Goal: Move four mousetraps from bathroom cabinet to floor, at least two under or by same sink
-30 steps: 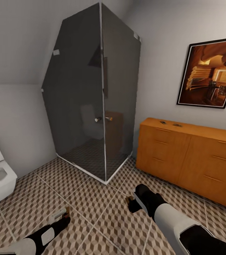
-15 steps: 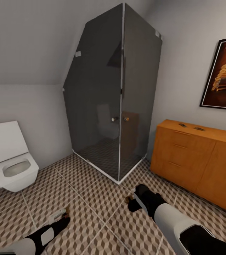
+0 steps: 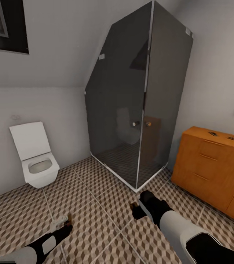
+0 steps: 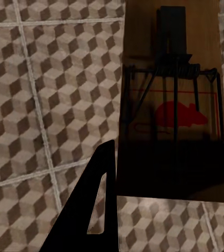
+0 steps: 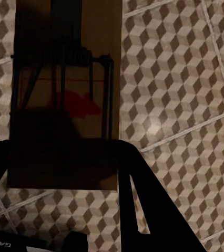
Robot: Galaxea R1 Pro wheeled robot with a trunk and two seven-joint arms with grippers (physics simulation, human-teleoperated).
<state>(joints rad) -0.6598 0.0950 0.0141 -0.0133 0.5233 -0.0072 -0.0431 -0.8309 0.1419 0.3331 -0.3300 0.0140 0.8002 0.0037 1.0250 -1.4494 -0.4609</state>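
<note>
Holding one mousetrap (image 4: 171, 113) in the left claw (image 3: 64, 221) and one more mousetrap (image 5: 64, 100) in the right claw (image 3: 136, 212) above the bathroom floor (image 3: 95, 205), with two traps (image 3: 222, 136) left on the cabinet (image 3: 208, 165), none put down yet.

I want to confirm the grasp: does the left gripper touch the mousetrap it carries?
Touching. In the left wrist view the mousetrap sits between the left gripper fingers, one dark finger lying against its edge above the bathroom floor.
</note>
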